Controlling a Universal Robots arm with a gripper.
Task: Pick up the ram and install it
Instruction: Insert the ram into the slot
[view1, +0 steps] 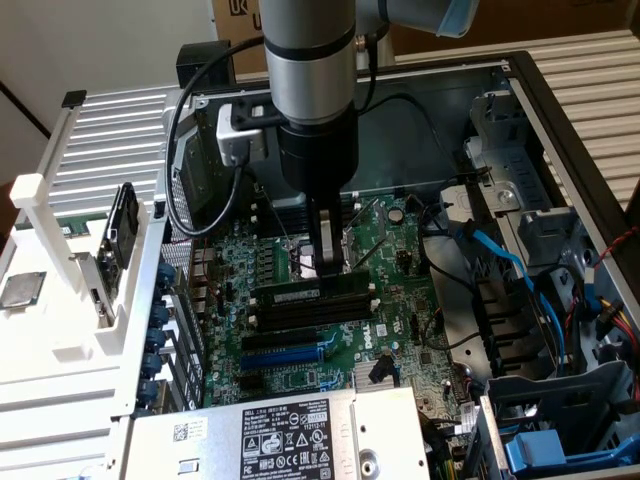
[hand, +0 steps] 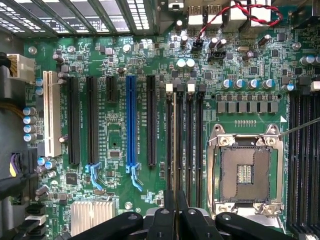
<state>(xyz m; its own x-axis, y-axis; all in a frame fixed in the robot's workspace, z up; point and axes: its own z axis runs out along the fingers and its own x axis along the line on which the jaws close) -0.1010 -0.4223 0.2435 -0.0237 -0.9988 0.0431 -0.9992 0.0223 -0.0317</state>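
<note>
The ram (view1: 300, 293) is a long, thin dark-green stick with a small white label. It stands on edge in the memory slot (hand: 199, 140) row on the motherboard, in line with the black slots. My gripper (view1: 328, 268) reaches straight down onto its top edge near the middle. In the wrist view the ram (hand: 176, 130) shows as a thin edge running away from between the black fingertips, and the gripper (hand: 176, 210) is shut on it. Whether the stick is fully seated in its slot cannot be told.
A blue expansion slot (hand: 131, 120) and black slots lie beside the memory slots (view1: 310, 318). The open CPU socket (hand: 245, 172) sits on the other side. The power supply (view1: 270, 440) is at the front, blue cables (view1: 500, 260) and drive bays at the exterior view's right, a white rack (view1: 60, 250) at its left.
</note>
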